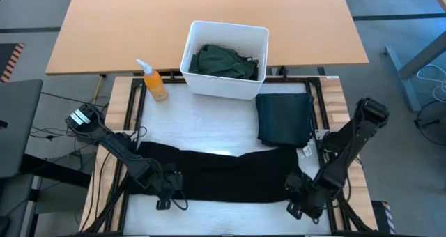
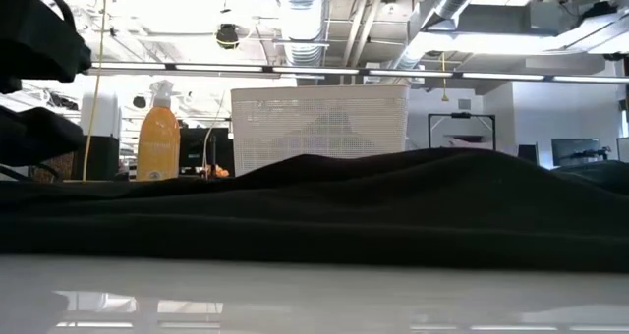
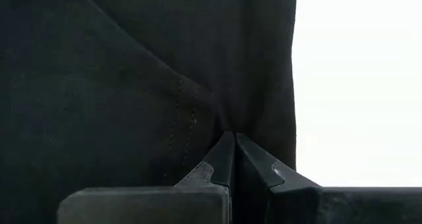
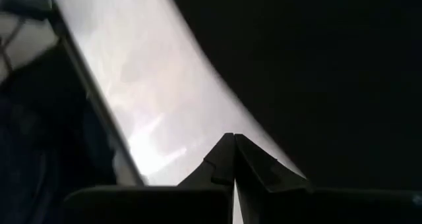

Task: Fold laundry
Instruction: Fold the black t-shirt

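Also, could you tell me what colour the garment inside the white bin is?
Dark green garment, clearest in the high view.

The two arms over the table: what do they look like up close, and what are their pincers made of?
Both arms are dark, jointed links with black cables trailing alongside. The left arm carries a white label near its base. The left gripper and the right gripper each end in two flat, dark, wedge-shaped fingers tapering to a point.

This is an open-plan lab or office workspace. Bare ducts [image 2: 300, 15] and pipes run along an unfinished ceiling with long strip lights [image 2: 295, 71]. Monitors [image 2: 578, 151] stand at desks in the background, and a large wooden desk [image 1: 209, 21] stands beyond the white work table [image 1: 209, 129] on a grey floor.
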Available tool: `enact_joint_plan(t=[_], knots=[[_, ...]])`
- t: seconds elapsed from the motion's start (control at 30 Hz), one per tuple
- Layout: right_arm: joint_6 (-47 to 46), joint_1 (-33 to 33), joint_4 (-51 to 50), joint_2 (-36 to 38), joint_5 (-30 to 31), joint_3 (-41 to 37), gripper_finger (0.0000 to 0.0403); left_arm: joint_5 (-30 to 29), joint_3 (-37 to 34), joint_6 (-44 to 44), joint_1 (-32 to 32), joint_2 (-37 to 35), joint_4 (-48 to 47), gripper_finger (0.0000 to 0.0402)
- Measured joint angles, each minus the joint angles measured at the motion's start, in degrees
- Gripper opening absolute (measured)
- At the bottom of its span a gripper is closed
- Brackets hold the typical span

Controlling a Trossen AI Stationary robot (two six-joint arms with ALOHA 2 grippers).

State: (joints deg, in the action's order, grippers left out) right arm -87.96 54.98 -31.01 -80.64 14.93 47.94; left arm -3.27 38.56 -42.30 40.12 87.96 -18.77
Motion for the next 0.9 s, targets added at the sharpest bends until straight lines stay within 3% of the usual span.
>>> enact_joint_plan(t=[0.1, 0.17, 0.37, 0.57, 0.73, 0.9], knots=[[0.5, -0.4, -5.1, 1.2, 10.2, 0.0, 0.0021, 0.0, 0.1, -1.5, 0.3, 0.0, -2.0, 0.0002], [2.3, -1.5, -6.7, 0.5, 12.6, 0.0, 0.0018, 0.0, 0.1, -3.0, 0.3, -0.1, -3.5, 0.0002], [5.3, -3.2, -5.1, -6.8, 0.5, -1.8, 0.0019, -0.2, 0.1, -5.0, 0.3, -0.1, -4.0, 0.0002], [5.5, 0.8, 11.9, -11.9, -12.1, -3.0, 0.0021, -3.0, 0.0, -3.8, 0.1, 0.0, -4.0, 0.0002], [12.1, 3.3, 19.5, -10.0, -12.7, -1.7, 0.002, -10.4, -0.2, 2.4, -2.2, 0.2, -4.5, 0.0002], [15.9, 3.9, 9.1, -4.0, -6.0, -0.5, 0.002, -17.3, -0.3, 11.5, -5.7, 0.3, -5.3, 0.0002]])
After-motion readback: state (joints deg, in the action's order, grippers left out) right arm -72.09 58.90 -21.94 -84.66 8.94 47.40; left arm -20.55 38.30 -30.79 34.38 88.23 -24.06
